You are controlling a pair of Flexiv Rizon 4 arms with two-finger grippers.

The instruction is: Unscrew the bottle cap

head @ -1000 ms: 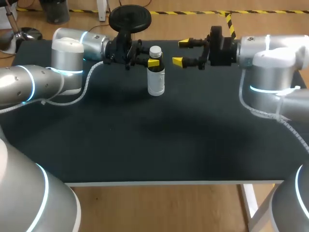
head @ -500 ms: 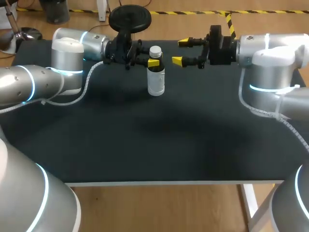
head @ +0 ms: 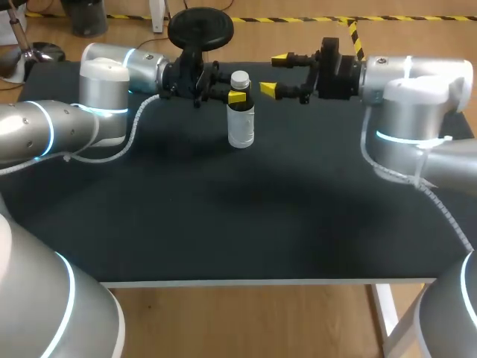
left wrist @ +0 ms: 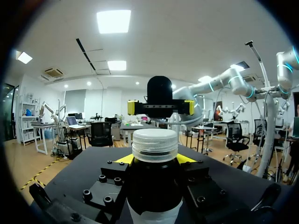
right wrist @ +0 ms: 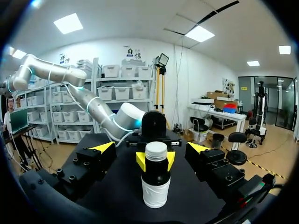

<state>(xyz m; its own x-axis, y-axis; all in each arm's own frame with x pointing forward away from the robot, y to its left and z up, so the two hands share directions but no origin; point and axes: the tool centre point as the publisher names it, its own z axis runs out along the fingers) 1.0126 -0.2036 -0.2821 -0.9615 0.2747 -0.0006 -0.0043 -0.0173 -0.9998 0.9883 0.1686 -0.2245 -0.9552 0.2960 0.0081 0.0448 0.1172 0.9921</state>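
The matte black tabletop [head: 223, 224] carries a small cylindrical bottle [head: 241, 128], upright toward its far side, with a pale lower body and dark shoulders. A ribbed white cap [head: 240, 78] sits on top. The left pincer [head: 235, 96] is closed on the dark neck below the cap, a yellow tip on each side. Beside the cap, the right pincer [head: 274, 74] gapes wide, touching nothing.

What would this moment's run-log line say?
bottle: upright on table | cap: on | left gripper: shut on bottle neck | right gripper: open, beside cap, apart
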